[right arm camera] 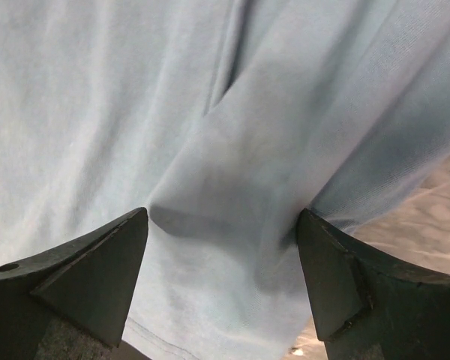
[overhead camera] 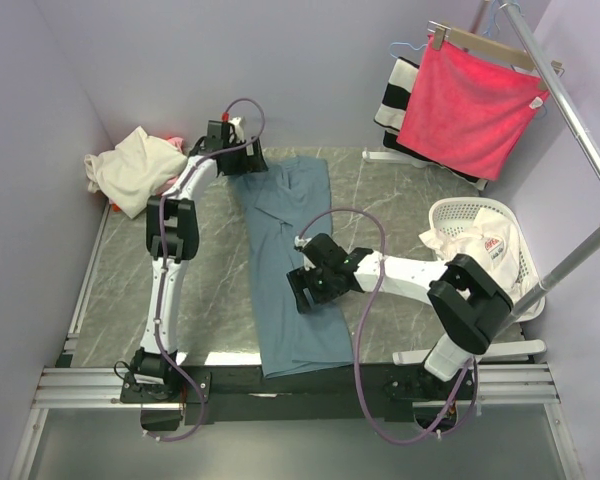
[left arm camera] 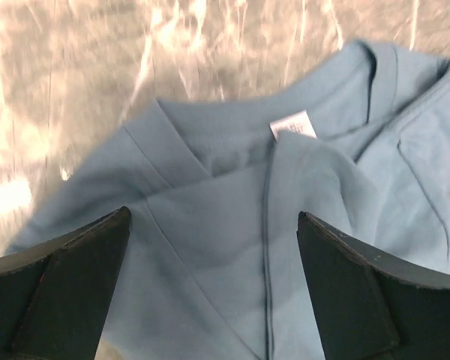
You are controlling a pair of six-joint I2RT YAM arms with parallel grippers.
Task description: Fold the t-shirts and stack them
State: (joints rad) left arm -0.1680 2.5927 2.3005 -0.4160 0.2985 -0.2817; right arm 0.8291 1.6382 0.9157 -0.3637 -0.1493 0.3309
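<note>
The blue-grey t-shirt (overhead camera: pixel 295 260) lies folded lengthwise into a long strip down the middle of the table, collar at the far end. My left gripper (overhead camera: pixel 246 160) hovers open over that collar; the left wrist view shows the neckline with its white label (left arm camera: pixel 292 126) beyond the left gripper (left arm camera: pixel 214 216). My right gripper (overhead camera: pixel 302 290) is open low over the near half of the strip, and a raised fold of blue cloth (right arm camera: pixel 232 187) sits between its fingers (right arm camera: pixel 97 270). A cream t-shirt (overhead camera: pixel 130 172) is heaped at the far left. A white t-shirt with red print (overhead camera: pixel 475 242) lies in the basket.
A white laundry basket (overhead camera: pixel 510 222) stands at the right edge. A bright pink-red towel (overhead camera: pixel 470 105) and a black-and-white striped cloth (overhead camera: pixel 394 95) hang from a rack (overhead camera: pixel 580 130) at the back right. Purple walls close in the table (overhead camera: pixel 215 290).
</note>
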